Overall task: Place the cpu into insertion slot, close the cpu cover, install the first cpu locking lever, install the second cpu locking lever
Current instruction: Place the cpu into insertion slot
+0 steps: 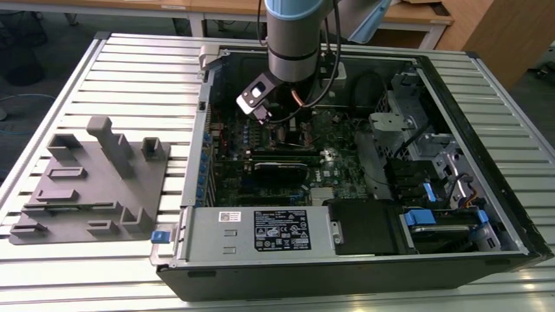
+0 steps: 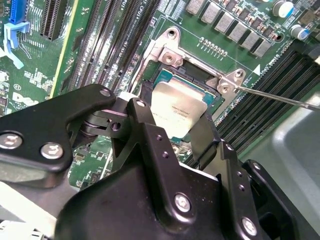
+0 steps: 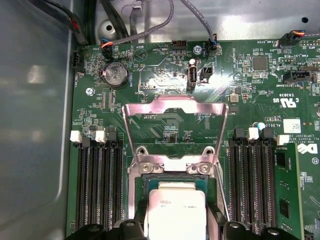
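The cpu (image 3: 177, 207), a small silver-grey square chip, sits between my gripper's (image 3: 177, 229) black fingers (image 3: 136, 227) in both wrist views. The gripper (image 2: 172, 124) is shut on the cpu (image 2: 177, 105), which hangs slightly tilted right over the insertion slot (image 2: 194, 81). I cannot tell whether the chip touches the socket. The slot's dark rim (image 3: 200, 181) shows just beyond the chip. The cpu cover (image 3: 175, 106), a silvery frame with a cut-out centre, is swung open past its hinge. A thin locking lever (image 2: 280, 98) sticks out beside the socket. In the exterior view the gripper (image 1: 284, 125) reaches down into the open computer case.
Long black memory slots (image 3: 100, 185) flank the socket on both sides. Cables (image 3: 150, 25) run along the board's far edge. The case walls (image 1: 485, 149) and drive bays surround the green motherboard (image 1: 338, 170). A grey fixture (image 1: 87, 182) lies on the slatted table at the exterior view's left.
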